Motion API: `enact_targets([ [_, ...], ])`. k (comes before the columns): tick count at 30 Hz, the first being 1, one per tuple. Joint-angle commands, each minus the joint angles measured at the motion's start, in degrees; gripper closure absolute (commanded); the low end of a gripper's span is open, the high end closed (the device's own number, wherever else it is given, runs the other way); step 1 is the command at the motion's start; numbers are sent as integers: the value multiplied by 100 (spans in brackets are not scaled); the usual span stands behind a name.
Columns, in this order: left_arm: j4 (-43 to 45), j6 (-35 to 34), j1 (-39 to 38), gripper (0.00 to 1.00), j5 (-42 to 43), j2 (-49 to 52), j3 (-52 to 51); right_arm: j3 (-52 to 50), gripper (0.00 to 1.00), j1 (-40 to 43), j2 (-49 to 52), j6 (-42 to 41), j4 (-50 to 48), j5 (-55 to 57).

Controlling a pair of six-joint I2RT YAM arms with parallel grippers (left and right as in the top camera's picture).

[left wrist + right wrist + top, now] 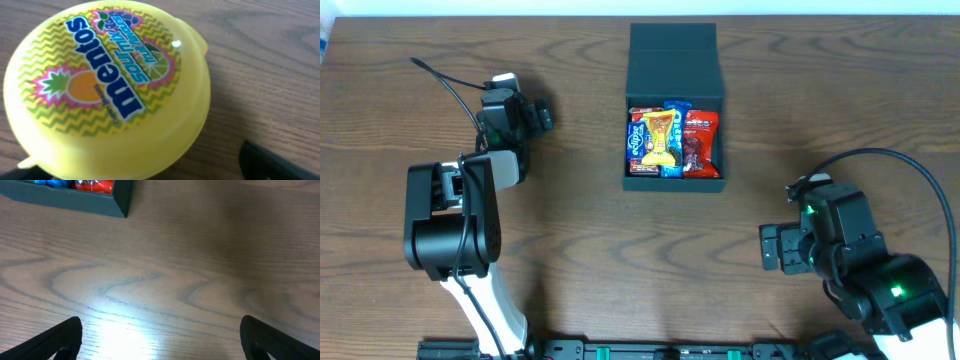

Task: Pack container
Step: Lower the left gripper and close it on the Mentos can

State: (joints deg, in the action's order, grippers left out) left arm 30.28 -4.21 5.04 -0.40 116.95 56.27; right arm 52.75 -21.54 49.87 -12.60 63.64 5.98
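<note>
At far centre of worktop (580,260): dark teal container (675,184), hinged lid (674,62) flapped back, row of snack packets (670,140) inside, blue, yellow, red. Over at left, well apart from container: left fingers (272,162) spread wide, low over round yellow Mentos tub (107,90) lying flat on wood; gripping nothing, one visible finger just beside tub's rim, not touching. Toward near right: right fingers (55,340) fully parted above wood grain, nothing between; container's corner at top left of right wrist view.
</note>
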Motion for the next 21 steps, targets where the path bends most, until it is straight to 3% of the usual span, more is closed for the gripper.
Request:
enact_targets([
  [1,37,105,-20,22,-17,39,85,15,1,35,-9,-61,7,-4],
  [21,39,103,-20,44,-17,39,85,15,1,35,-9,-63,7,-4],
])
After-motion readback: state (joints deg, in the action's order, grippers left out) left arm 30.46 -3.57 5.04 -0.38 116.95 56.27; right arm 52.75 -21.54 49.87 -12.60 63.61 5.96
